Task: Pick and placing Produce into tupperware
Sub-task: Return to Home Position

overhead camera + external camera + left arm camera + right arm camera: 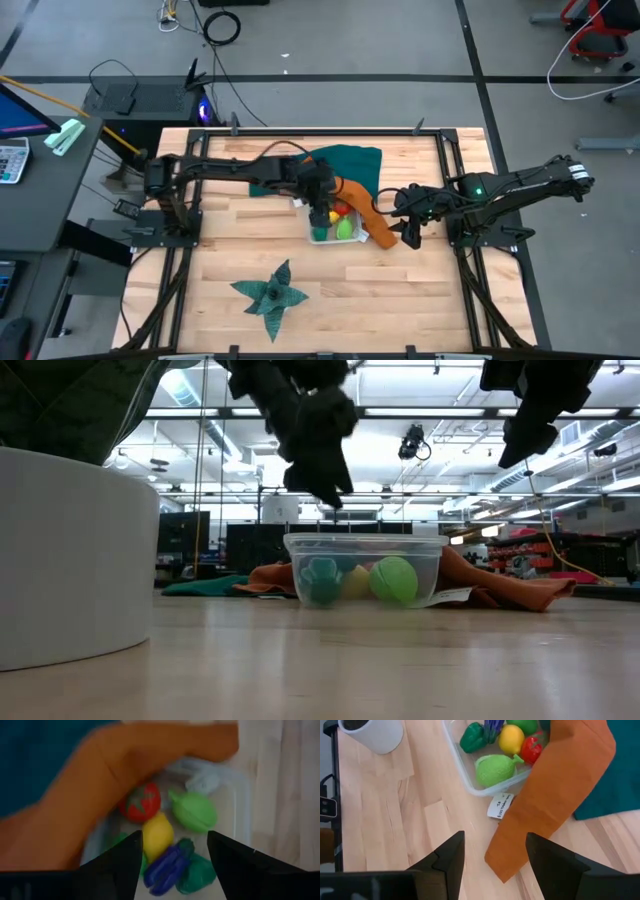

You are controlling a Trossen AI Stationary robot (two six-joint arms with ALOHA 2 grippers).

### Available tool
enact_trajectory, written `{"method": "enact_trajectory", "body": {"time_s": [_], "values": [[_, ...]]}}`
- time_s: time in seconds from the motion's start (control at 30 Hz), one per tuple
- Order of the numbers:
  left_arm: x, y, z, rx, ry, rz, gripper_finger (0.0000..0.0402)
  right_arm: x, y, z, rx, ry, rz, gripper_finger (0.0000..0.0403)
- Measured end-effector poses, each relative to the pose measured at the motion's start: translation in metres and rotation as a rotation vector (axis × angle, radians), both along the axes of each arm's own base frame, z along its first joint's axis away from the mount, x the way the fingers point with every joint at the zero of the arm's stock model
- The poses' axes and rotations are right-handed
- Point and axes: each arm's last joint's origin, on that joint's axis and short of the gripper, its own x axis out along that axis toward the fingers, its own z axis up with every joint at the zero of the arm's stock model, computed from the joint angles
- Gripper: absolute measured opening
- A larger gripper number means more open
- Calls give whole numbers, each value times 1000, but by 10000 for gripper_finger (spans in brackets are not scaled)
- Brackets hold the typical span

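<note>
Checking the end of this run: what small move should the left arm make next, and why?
Probably raise the left gripper clear and draw it back: it hangs open and empty over the tupperware, all visible produce lies inside, and the right gripper hovers open nearby.

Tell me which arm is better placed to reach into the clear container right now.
Left. The left gripper, open, hangs right over the tupperware, with the produce directly beneath it. The right gripper, also open, is off to the side, beyond the orange cloth.

Tupperware [336, 241] partly under left hand [319, 216]
</note>
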Motion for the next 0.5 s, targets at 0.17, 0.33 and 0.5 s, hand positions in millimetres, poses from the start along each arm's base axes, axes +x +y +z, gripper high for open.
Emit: {"method": "enact_trajectory", "body": {"time_s": [0.17,0.33,0.5], "values": [[-15,4,38,63,-114,33,208,-8,-1,5,3,-16,0,174],[-32,7,71,109,-219,78,192,-31,-6,20,26,-114,-20,172],[-46,9,90,155,-261,126,188,-64,-12,38,42,-273,-77,163]]}}
